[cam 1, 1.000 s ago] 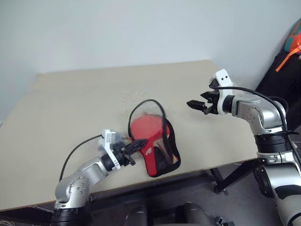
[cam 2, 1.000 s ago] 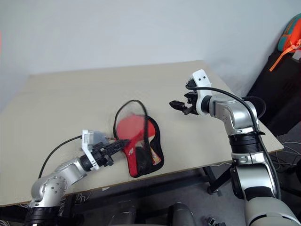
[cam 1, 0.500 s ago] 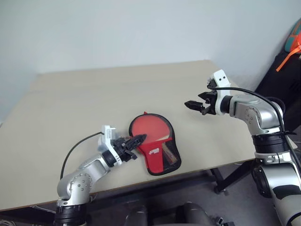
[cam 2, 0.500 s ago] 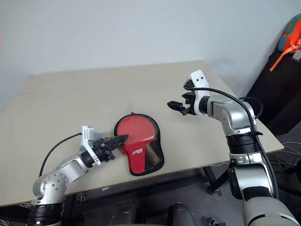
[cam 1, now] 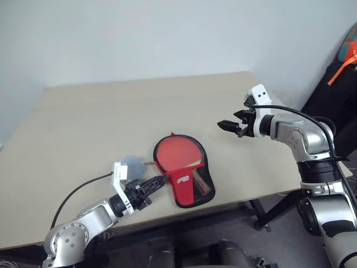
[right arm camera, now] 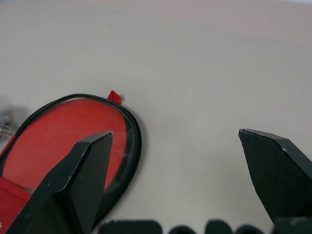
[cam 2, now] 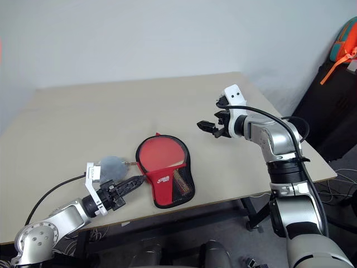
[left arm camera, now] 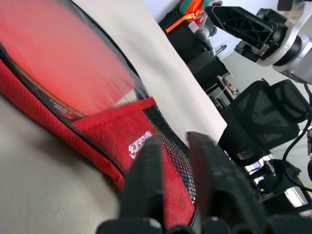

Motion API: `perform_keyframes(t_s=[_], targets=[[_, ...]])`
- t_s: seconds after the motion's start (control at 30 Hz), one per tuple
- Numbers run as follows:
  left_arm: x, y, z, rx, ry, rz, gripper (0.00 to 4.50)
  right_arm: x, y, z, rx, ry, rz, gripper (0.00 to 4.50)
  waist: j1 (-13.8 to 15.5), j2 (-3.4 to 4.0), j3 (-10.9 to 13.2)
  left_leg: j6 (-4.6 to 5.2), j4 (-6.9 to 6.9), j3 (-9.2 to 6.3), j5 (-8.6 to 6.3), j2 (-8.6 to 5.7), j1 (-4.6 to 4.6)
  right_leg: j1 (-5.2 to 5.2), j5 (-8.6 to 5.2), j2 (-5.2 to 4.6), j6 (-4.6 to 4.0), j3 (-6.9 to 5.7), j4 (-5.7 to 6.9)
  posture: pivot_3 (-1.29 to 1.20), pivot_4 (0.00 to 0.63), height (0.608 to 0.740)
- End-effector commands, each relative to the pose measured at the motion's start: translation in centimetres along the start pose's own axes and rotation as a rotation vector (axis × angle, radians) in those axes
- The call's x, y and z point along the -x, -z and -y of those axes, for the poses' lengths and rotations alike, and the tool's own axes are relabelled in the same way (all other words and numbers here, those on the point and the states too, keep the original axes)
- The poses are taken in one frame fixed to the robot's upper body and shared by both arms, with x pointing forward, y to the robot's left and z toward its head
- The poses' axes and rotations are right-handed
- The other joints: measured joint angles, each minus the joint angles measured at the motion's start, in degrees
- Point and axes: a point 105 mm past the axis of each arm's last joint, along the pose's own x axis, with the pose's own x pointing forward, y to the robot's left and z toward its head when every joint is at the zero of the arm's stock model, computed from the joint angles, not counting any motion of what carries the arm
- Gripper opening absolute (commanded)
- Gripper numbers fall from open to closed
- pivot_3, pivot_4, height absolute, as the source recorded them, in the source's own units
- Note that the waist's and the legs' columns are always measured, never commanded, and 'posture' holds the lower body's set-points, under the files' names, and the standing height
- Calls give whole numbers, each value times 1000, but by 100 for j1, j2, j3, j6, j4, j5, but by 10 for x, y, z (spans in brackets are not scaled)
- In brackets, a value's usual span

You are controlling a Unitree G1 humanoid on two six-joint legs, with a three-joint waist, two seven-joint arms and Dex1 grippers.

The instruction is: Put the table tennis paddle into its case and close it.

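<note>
The case (cam 1: 187, 170), closed over the paddle (cam 1: 174, 152), is approached low from its left by the left gripper (cam 1: 158, 181), slightly parted, empty. The right gripper (cam 1: 231, 127) is held raised beyond the case, wide open, empty.

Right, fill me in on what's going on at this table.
The paddle already lies inside the case, which rests flat on the table with its clear side up. The left gripper sits low by the case's near-left edge, fingers slightly apart and gripping nothing. A pale blue-grey lump lies on the table just beside it. The right gripper hovers above the table on the far right of the case, open and empty.
</note>
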Motion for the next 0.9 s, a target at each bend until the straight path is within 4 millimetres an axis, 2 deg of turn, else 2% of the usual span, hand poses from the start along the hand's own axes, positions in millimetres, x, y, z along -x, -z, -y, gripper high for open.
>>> perform_keyframes(t_s=[0.03,0.17,0.47,0.7,0.9], targets=[[-4,3,6,16,35,-11,2148,5,-13,-3,23,0,49,4500,-1,0,0,0,0,1,0,0,0,1,0,0,0,0,0,0,0,706],[0,18,-3,76,6,-62,3427,7,-13,-3,20,4,48,4500,-6,1,-1,0,0,3,0,-1,0,0,0,0,0,0,0,0,0,706],[8,34,-9,153,-16,-116,3427,9,-10,-4,11,14,43,4500,-3,1,0,-2,0,1,-1,6,0,-1,0,-2,0,0,1,0,0,706],[1,40,-16,208,-36,-126,3427,9,-12,-8,4,11,49,4500,6,17,-10,-1,0,1,-1,3,1,1,0,-4,0,0,0,0,0,706],[-10,36,-18,280,-28,-115,3427,8,-11,-12,-6,8,53,4500,23,23,-14,3,3,-7,1,0,3,11,0,-9,0,-3,0,0,0,706]])
